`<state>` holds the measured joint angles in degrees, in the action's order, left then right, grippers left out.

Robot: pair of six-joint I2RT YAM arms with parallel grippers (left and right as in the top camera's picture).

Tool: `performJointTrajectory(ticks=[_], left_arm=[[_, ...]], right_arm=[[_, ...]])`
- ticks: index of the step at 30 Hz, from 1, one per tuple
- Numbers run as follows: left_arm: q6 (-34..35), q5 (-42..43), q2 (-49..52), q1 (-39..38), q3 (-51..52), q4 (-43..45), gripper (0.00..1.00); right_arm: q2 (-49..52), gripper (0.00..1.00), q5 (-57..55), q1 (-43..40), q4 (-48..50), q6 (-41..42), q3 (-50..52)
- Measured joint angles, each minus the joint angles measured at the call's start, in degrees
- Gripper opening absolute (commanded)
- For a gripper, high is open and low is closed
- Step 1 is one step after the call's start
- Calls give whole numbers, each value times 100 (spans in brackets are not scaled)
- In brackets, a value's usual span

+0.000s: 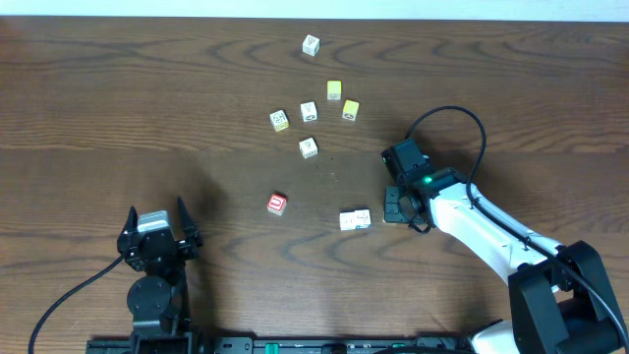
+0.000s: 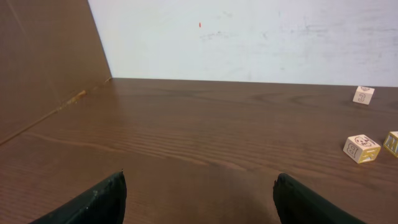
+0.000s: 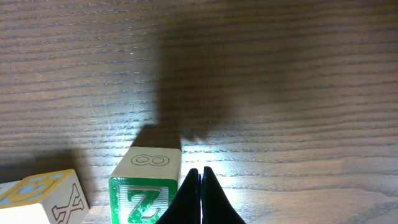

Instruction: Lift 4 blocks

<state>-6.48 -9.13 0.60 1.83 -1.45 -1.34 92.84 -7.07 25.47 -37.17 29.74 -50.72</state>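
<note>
Pressed together and empty, the right tool (image 3: pixel 199 180) sat just beside the green Z block (image 3: pixel 144 193) on the surface (image 1: pixel 147 98), so any sideways move could knock it away ungripped; the left tool (image 1: pixel 157 222) stood spread, well apart from the red block (image 1: pixel 277 204).

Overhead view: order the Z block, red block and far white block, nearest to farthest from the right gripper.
1. Z block, right beside it.
2. Red block, alone, well past the Z block.
3. Far white block, alone beyond the cluster.
</note>
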Motion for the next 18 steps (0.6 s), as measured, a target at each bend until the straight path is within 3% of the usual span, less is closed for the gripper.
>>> performJointTrajectory(ticks=[18], left_arm=[[0, 0, 0, 0, 0, 0, 76]], right_arm=[[0, 1, 374, 0, 103, 0, 0]])
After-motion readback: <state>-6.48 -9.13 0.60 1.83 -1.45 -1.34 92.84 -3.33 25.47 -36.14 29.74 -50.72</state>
